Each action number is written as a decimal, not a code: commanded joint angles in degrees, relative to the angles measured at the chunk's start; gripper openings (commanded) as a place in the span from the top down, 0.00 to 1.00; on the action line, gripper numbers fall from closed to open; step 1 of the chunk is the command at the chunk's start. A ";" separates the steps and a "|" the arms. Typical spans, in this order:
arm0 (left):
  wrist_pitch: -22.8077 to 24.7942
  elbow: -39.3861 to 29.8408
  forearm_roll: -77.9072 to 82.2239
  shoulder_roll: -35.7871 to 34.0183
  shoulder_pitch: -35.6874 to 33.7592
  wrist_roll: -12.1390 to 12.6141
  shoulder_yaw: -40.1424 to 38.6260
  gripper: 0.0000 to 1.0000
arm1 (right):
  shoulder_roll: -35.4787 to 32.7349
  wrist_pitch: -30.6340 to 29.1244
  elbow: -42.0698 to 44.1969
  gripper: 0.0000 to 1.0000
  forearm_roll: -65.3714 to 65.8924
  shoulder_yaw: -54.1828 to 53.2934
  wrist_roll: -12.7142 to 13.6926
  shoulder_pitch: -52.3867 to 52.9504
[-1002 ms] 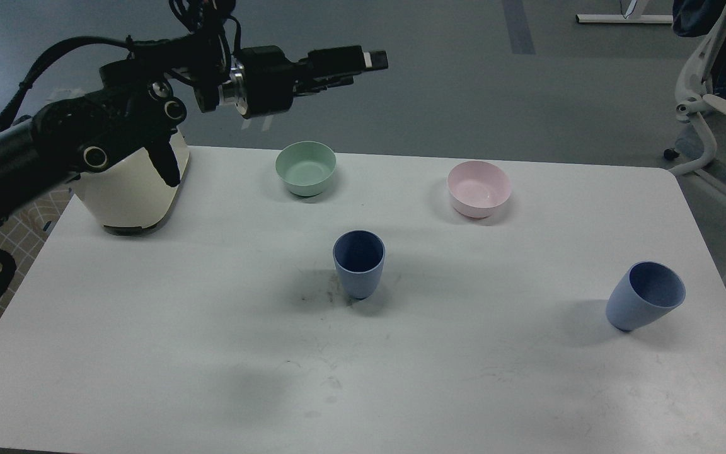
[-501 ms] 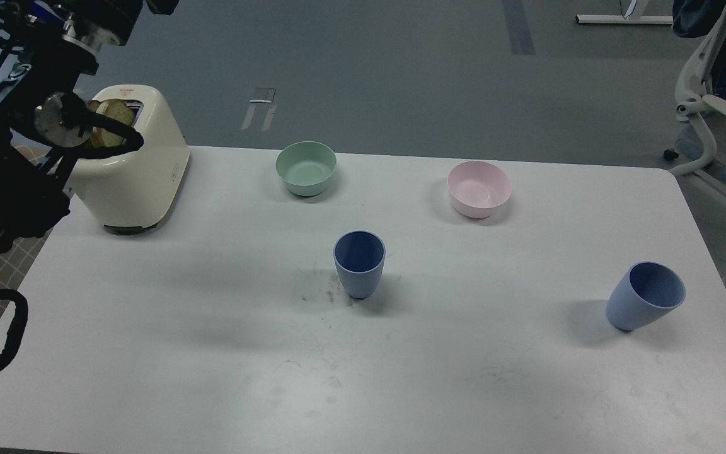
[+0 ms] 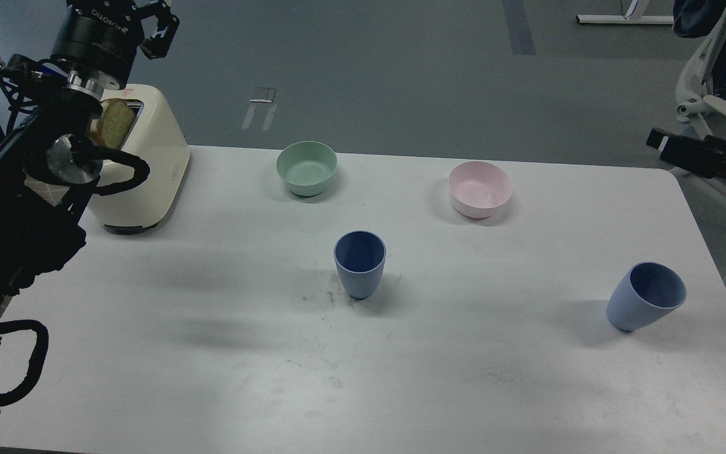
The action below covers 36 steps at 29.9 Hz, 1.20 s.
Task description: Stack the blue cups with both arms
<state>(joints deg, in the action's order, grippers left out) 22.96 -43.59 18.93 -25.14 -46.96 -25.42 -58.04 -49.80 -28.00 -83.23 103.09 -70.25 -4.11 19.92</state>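
Observation:
Two blue cups stand apart on the white table [image 3: 212, 391]. One blue cup [image 3: 360, 265] is upright at the middle. The other blue cup [image 3: 645, 297] is near the right edge and looks tilted, its mouth leaning right. My left arm rises at the far left, and its gripper [image 3: 149, 22] points up at the top edge, above the toaster and far from both cups. Its fingers are partly cut off. My right gripper [image 3: 658, 140] reaches in from the right edge, above and behind the right cup. It is dark and its fingers cannot be told apart. Neither holds anything.
A cream toaster [image 3: 145, 170] with a bread slice [image 3: 115, 120] stands at the back left, close under my left arm. A mint-green bowl [image 3: 306, 167] and a pink bowl [image 3: 480, 189] sit at the back. A white chair [image 3: 709, 107] stands off the table's right corner.
My left arm has swung from over the back of the table to the far left, with its gripper now pointing up. My right gripper has come into view at the right edge. The cups have not moved.

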 commanded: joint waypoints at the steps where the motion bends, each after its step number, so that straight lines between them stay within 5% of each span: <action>1: -0.02 0.00 0.23 0.09 0.03 0.37 2.49 0.03 | -1.08 0.00 -0.18 0.00 4.13 0.12 -0.29 -4.88; 14: -0.02 -0.71 0.32 0.09 -0.06 0.37 3.81 0.03 | -1.79 0.00 0.79 0.06 4.92 1.35 -0.46 -12.18; 27: -0.02 -0.71 0.40 -0.08 -0.15 0.37 4.08 0.03 | -0.30 0.00 0.96 0.40 7.65 2.58 -0.03 -13.15; 33: -0.02 -0.88 0.40 0.00 -0.24 0.37 3.99 0.03 | 1.28 0.00 1.05 0.44 7.74 3.72 0.06 -13.24; 36: -0.02 -0.97 0.49 -0.08 -0.15 0.37 3.99 0.03 | 2.51 0.00 0.96 0.53 7.74 3.72 0.24 -13.24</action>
<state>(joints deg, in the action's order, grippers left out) 22.97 -44.44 19.37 -25.27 -47.16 -24.99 -54.03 -48.28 -28.00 -82.21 110.80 -66.67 -3.99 6.68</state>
